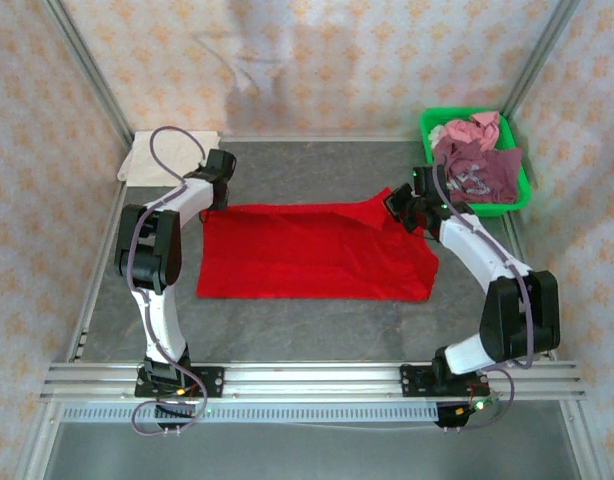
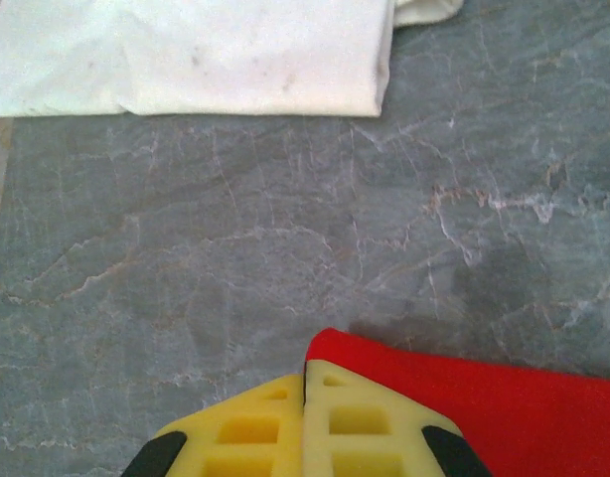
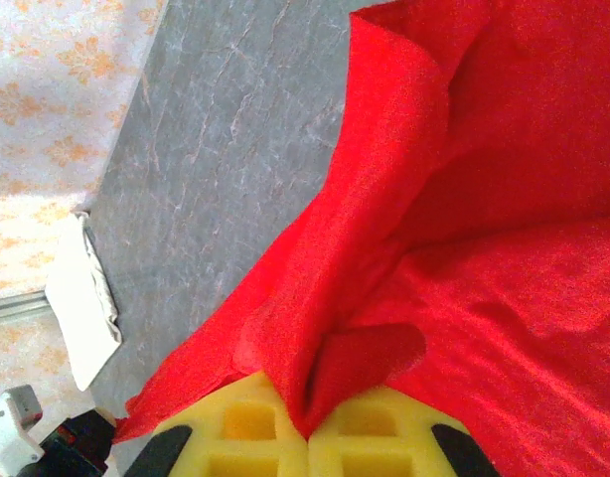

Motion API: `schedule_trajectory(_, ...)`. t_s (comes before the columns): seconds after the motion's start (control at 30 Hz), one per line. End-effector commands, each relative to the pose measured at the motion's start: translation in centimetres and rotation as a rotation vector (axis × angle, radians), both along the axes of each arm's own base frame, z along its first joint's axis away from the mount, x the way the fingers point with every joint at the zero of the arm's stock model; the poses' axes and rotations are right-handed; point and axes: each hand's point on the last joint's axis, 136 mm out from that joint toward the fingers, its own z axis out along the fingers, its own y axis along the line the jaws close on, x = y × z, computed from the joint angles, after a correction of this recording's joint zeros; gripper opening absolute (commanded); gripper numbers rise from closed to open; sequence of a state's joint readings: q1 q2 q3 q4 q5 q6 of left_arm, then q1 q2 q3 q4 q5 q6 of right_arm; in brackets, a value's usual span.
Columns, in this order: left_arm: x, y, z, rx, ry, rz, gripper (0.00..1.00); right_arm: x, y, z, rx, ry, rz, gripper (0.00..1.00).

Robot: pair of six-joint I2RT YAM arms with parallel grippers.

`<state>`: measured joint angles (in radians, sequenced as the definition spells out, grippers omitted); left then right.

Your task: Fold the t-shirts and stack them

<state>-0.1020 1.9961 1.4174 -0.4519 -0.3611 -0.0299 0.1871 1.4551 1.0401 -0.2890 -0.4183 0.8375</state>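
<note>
My left claw (image 2: 305, 397) and right claw (image 3: 307, 427) each pinch shut on an upper corner of the red t-shirt (image 1: 307, 255), spread mid-frame on the counter (image 1: 317, 320). The green basket (image 1: 424, 125), upper right, holds a crumpled maroon t-shirt (image 1: 482, 172) and pink t-shirt (image 1: 474, 128).

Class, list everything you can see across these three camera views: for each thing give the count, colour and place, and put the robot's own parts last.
table: one, grey marbled, under everything
red t-shirt: one, bright red, spread flat mid-table
cream-white t-shirt: one, folded, far left corner
green basket: one, far right corner
maroon and pink t-shirts: count unclear, heaped in the basket
left gripper: one, yellow pads, shut on the red shirt's far left corner
right gripper: one, yellow pads, shut on a raised fold at the red shirt's far right
</note>
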Motion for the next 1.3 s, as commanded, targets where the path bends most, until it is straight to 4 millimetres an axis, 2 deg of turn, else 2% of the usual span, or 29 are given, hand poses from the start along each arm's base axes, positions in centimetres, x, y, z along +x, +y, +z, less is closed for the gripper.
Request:
schedule_trajectory(0.0, -0.6, 0.7, 2.1, 0.038, -0.055, 0.041, 0.01, -1.1, -0.2, 0.4, -0.002, 0.002, -0.014, 0.00)
schedule_trajectory(0.23, -1.8, 0.7, 1.7, 0.028, -0.040, 0.057, 0.01, -2.2, -0.7, 0.3, -0.018, 0.016, -0.022, 0.00)
schedule_trajectory(0.27, -2.0, 0.7, 2.6, 0.019, -0.060, 0.065, 0.01, -2.3, -0.6, 0.2, -0.012, 0.019, -0.022, 0.00)
schedule_trajectory(0.3, -2.1, 0.6, 2.7, 0.015, -0.061, 0.067, 0.01, -2.4, -0.6, 0.2, -0.009, 0.020, -0.022, 0.00)
schedule_trajectory(0.67, -4.3, 0.2, 1.4, 0.010, -0.023, 0.075, 0.02, -4.3, -1.0, -0.4, -0.010, 0.048, -0.033, 0.00)
schedule_trajectory(0.87, -5.4, -0.2, 1.4, 0.011, -0.020, 0.075, 0.07, -5.9, -1.5, -0.7, -0.021, 0.071, -0.044, 0.00)
schedule_trajectory(0.9, -5.7, -0.4, 1.5, 0.006, -0.022, 0.074, 0.14, -6.3, -1.7, -0.8, -0.024, 0.075, -0.046, 0.01)
schedule_trajectory(0.93, -5.9, -0.4, 1.6, 0.004, -0.024, 0.078, 0.22, -6.7, -1.7, -0.9, -0.024, 0.077, -0.046, 0.12)
schedule_trajectory(0.97, -6.2, -0.3, 1.7, 0.004, -0.024, 0.086, 0.24, -7.0, -1.8, -1.0, -0.023, 0.076, -0.047, 0.21)
schedule_trajectory(1.0, -6.6, 0.0, 2.1, 0.014, -0.034, 0.107, 0.24, -7.5, -1.9, -1.2, -0.020, 0.081, -0.048, 0.24)
schedule_trajectory(1.03, -7.0, 0.4, 2.6, 0.022, -0.055, 0.136, 0.24, -7.9, -2.1, -1.8, -0.028, 0.102, -0.056, 0.25)
schedule_trajectory(1.13, -7.7, 0.8, 4.4, 0.014, -0.139, 0.169, 0.32, -8.9, -3.1, -0.9, -0.067, 0.077, -0.079, 0.30)
schedule_trajectory(1.17, -7.7, 0.8, 5.0, 0.007, -0.161, 0.167, 0.35, -8.9, -3.4, -0.7, -0.081, 0.067, -0.088, 0.31)
schedule_trajectory(1.27, -6.6, 0.2, 6.2, -0.021, -0.185, 0.144, 0.36, -8.1, -3.9, 0.2, -0.122, 0.029, -0.092, 0.32)
